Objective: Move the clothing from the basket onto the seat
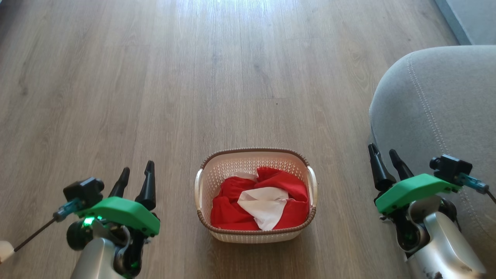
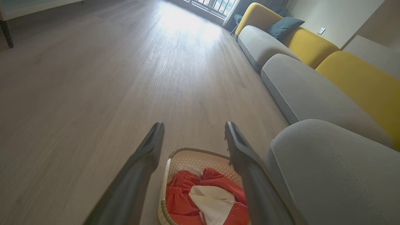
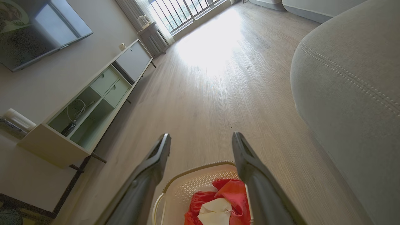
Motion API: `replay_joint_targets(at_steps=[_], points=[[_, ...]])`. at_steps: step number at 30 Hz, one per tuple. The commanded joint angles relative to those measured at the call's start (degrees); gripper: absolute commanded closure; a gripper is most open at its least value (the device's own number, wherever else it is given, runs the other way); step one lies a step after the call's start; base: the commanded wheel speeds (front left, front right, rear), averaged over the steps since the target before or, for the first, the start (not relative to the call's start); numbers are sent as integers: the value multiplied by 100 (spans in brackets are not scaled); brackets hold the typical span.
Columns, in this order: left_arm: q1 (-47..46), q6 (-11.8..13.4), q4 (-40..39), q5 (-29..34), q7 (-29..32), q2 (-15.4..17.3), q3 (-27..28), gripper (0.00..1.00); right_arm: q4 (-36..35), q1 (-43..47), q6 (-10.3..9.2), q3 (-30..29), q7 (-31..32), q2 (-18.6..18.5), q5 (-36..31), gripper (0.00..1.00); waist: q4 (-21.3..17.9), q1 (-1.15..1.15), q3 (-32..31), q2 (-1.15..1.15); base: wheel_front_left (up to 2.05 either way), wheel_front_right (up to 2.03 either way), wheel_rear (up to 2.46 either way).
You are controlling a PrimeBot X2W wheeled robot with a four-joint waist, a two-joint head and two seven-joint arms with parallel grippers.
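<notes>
The cream basket point(image 1: 205, 182) with a brown rim stands on the wooden floor at the bottom centre of the head view. Inside lies the red clothing point(image 1: 285, 184) with a white patch on top, crumpled. My left gripper point(image 1: 137, 167) hangs open to the basket's left, above the floor. To the basket's right my right gripper point(image 1: 383, 152) is open too, in front of the grey seat point(image 1: 438, 100). Both wrist views look down on the basket point(image 2: 200, 161) point(image 3: 190, 184) and the clothing point(image 2: 178, 200) point(image 3: 232, 193) between open fingers. The seat point(image 2: 337, 175) point(image 3: 350, 87) bulges at the right.
More grey sofa cushions point(image 2: 306, 90) with yellow backs point(image 2: 365, 81) run along the wall past the seat. A low white cabinet point(image 3: 93, 103) under a wall screen point(image 3: 37, 31) lines the opposite side. Wooden floor point(image 1: 232, 77) stretches ahead of the basket.
</notes>
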Motion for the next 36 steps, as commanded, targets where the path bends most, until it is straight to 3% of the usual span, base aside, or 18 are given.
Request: replay_joint_targets(at_steps=[1,36], points=[[-377,35,-152,170,-80,126,102,0,-139,-374,0,107,-84,-95,-153,0,1,0,-1,0,0,0,0],[-852,164,231,2684,-683,173,114,0,481,-1084,0,341,-692,-227,-2442,0,9,0,-37,0,0,0,0]])
